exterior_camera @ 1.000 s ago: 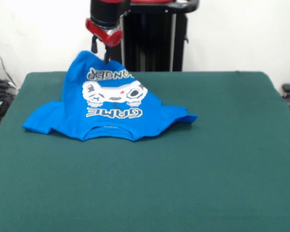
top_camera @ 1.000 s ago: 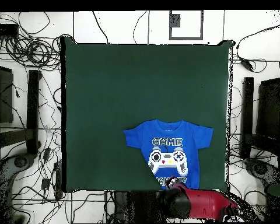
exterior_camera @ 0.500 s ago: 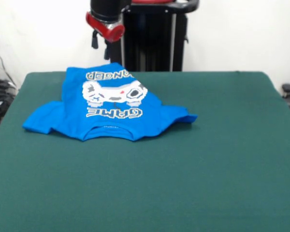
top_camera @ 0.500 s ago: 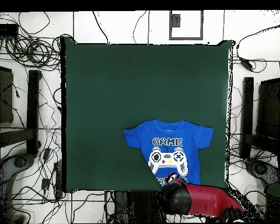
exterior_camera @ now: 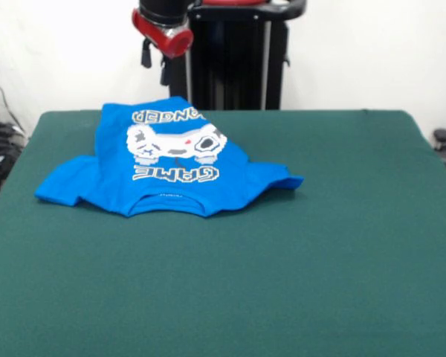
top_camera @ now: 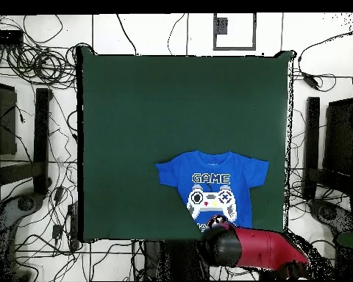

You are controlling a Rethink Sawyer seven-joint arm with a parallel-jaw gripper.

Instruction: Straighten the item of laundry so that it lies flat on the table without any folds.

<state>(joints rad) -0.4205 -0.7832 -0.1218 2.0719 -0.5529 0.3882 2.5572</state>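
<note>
The item of laundry (exterior_camera: pixel 171 160), a bright blue T-shirt, lies print side up near the table's (exterior_camera: pixel 297 260) far edge, collar towards the camera. Its sleeve on the picture's right looks slightly rumpled. My gripper (exterior_camera: pixel 154 65) hangs above the shirt's far hem, apart from the cloth, open with nothing between its fingers. In the overhead view the shirt (top_camera: pixel 212 183) sits by the bottom edge of the green table (top_camera: pixel 172 110), and the red arm covers the shirt's hem and the gripper.
The black pedestal (exterior_camera: pixel 238 59) stands just behind the far table edge. Cables and black stands (top_camera: pixel 40 139) surround the table on the floor.
The gripper let go of the far hem and rose. The lifted hem dropped onto the table, where the shirt now lies still.
</note>
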